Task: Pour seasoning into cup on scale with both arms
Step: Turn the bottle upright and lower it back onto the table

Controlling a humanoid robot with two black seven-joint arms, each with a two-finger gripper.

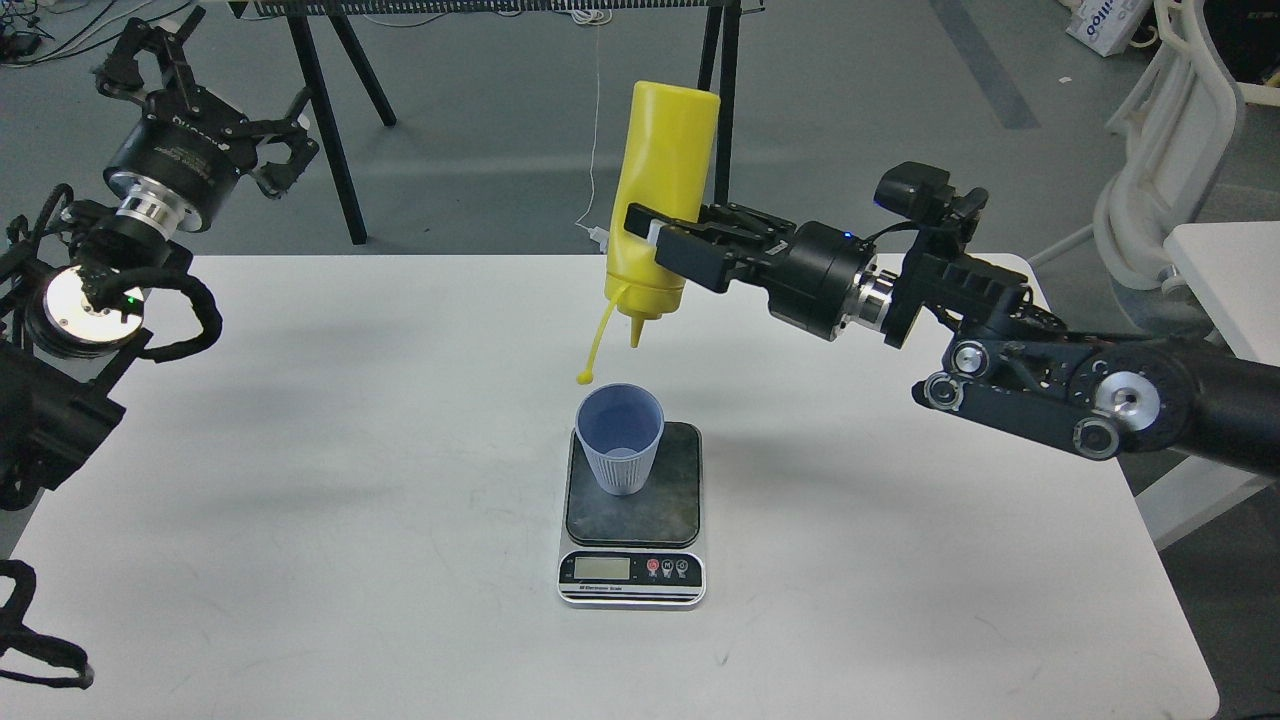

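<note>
The yellow seasoning bottle (662, 190) hangs upside down, nozzle pointing down, above and slightly behind the cup. Its tethered tip cap (585, 377) dangles on its strap. My right gripper (655, 245) is shut on the bottle's lower body, coming in from the right. The pale blue-grey cup (620, 437) stands upright on the scale's dark plate (668, 500). The scale's display and buttons face the front. My left gripper (215, 95) is raised at the far left, beyond the table's back edge, its fingers spread and empty.
The white table (350, 500) carries only the scale and cup. Black trestle legs (330, 110) stand behind the table. A white chair (1170, 170) and a second white table corner (1230, 270) are at the right.
</note>
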